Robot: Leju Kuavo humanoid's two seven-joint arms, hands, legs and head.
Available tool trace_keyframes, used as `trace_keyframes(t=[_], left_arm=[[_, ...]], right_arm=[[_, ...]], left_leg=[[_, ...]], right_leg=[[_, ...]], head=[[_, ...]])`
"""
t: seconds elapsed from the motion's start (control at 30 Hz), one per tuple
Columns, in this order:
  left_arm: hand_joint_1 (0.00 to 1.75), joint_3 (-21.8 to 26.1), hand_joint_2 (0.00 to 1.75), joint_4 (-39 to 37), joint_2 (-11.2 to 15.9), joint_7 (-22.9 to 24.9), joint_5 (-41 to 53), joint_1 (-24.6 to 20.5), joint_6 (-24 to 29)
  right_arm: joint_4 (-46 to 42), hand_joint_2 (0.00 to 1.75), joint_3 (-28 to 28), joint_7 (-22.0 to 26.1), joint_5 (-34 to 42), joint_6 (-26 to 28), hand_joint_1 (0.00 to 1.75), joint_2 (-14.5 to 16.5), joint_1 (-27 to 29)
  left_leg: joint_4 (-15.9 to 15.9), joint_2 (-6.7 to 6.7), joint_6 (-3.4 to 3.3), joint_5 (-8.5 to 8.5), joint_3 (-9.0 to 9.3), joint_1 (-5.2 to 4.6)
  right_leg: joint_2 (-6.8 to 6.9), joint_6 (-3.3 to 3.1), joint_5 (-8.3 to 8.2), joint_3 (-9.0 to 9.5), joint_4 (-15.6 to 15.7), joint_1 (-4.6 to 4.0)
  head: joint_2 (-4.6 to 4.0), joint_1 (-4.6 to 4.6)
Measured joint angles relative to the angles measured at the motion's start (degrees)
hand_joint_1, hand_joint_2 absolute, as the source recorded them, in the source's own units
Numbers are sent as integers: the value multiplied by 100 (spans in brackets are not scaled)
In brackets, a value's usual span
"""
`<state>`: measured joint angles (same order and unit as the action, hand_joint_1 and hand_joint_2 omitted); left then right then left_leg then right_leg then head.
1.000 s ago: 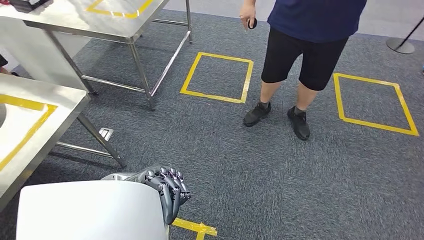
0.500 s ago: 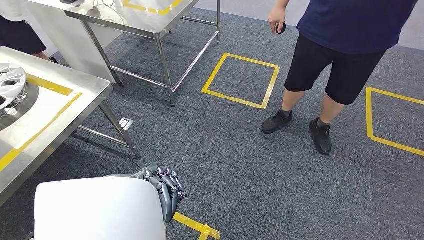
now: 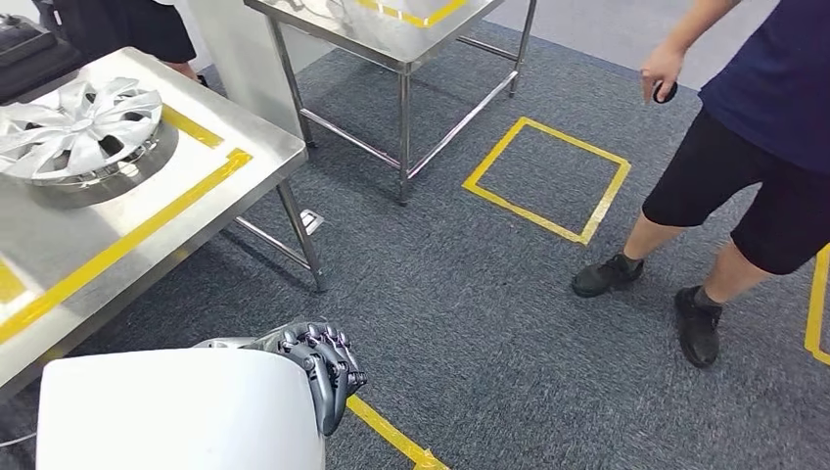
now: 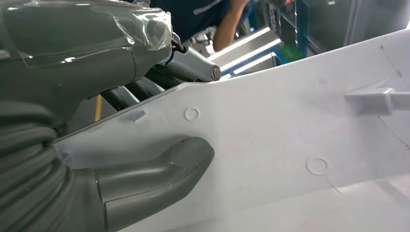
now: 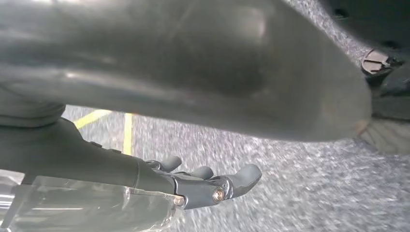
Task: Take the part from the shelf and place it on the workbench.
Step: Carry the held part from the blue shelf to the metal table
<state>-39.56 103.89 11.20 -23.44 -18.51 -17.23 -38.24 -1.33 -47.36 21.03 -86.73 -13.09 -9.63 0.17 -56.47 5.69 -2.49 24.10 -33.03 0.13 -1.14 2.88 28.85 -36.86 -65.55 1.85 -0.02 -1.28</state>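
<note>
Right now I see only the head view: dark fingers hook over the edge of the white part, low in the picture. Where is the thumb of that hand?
Observer: In the left wrist view, the thumb of the left hand lies flat against the face of the white part, opposite the fingers.
Operator: Good. And the other hand, does it carry anything?
Observer: No. The right wrist view shows the right hand over the grey carpet, fingers apart, holding nothing.
Operator: Is that face of the part smooth?
Observer: Not fully: it has round marks and a small raised tab.
</note>
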Motion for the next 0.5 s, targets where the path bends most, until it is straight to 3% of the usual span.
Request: trace_keyframes(t=[0.03,0.07,0.1,0.17,0.2,0.27,0.3,0.33,0.4,0.43,0.5], left_arm=[[175,1,175,0,-1,3,0,0,0],[175,1,175,2,-2,5,0,1,1],[175,0,175,4,-1,7,0,2,1],[175,-1,175,11,1,8,0,5,2],[175,-2,175,14,4,8,0,6,2],[175,-2,175,22,8,9,-1,-1,1],[175,-2,175,25,9,10,-2,-5,1],[175,-2,175,26,9,10,-4,-6,1],[175,-2,175,26,9,10,-8,-1,1],[175,-2,175,27,10,10,-9,2,1],[175,-2,175,30,9,10,-16,0,1]], right_arm=[[2,0,0,0,-1,3,0,2,0],[4,0,-1,0,-1,5,0,2,-3],[7,0,-1,0,-2,6,0,2,-10],[8,0,-2,0,-1,7,0,2,-34],[8,0,-1,0,0,7,0,2,-45],[9,0,-1,0,5,6,0,10,-45],[11,0,-2,0,9,5,0,14,-37],[13,0,-2,0,13,3,0,19,-27],[16,0,-2,0,16,1,0,21,-15],[17,0,-2,0,16,0,0,22,-15],[17,0,-2,0,16,-3,0,27,-22]], left_leg=[[-37,78,39,26,-11,3],[-69,142,77,48,-29,2],[-89,195,111,64,-51,4],[-95,284,171,76,-78,25],[-126,227,198,100,-91,31],[-465,-108,245,293,-238,23],[-811,-319,259,463,-405,19],[-1222,-444,270,644,-620,24],[-1807,-516,278,805,-966,41],[-1800,-533,273,725,-988,44],[-1136,-682,220,323,-673,27]], right_leg=[[-110,30,-163,162,378,19],[-188,19,-270,279,639,31],[-236,-23,-310,333,752,24],[-133,-139,-312,360,758,-5],[-80,-182,-310,377,767,-8],[45,-263,-291,418,785,-6],[113,-298,-272,438,787,-23],[185,-327,-252,452,786,-42],[343,-361,-216,478,784,-76],[418,-367,-197,498,783,-87],[555,-359,-144,565,785,-108]], head=[[0,9],[0,14],[0,18],[0,19],[0,18],[0,-14],[0,-31],[0,-46],[0,-46],[0,-47],[0,-47]])
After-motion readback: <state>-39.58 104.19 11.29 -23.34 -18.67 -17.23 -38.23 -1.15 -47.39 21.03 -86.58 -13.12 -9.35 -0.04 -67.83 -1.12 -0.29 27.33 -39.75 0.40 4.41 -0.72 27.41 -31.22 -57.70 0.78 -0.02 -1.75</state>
